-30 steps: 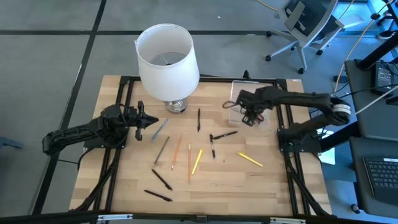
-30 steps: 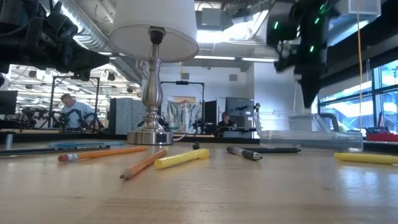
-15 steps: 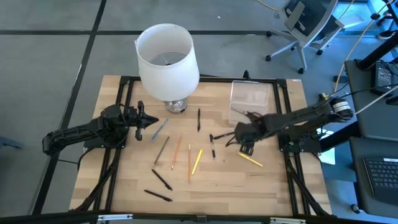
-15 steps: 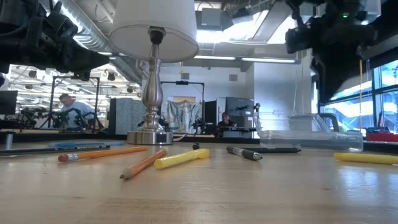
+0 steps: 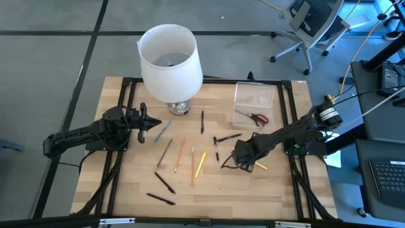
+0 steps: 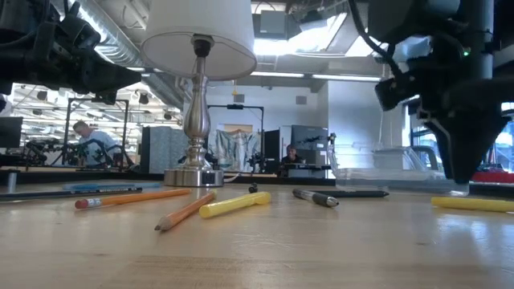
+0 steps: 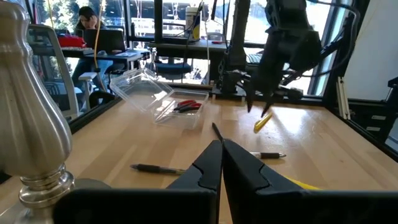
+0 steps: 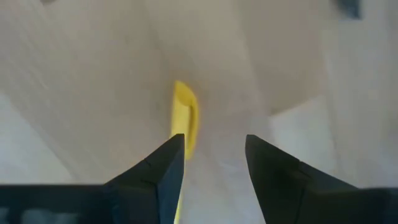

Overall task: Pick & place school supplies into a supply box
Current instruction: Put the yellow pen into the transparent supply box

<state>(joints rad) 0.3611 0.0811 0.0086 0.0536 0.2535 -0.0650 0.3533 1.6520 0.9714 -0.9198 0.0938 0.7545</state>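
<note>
The right gripper (image 5: 245, 166), jaws apart, is held over a yellow pen (image 8: 184, 118) lying off-centre on the bench (image 5: 278, 196); it could be missed. The supply box (image 5: 254, 96) sits well apart.

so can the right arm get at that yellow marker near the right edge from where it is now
Probably yes. The right tool hangs open just above the yellow marker, which lies flat on the bare table. Nothing sits on it, though the wrist view shows it under one finger, not centred in the gap.
</note>
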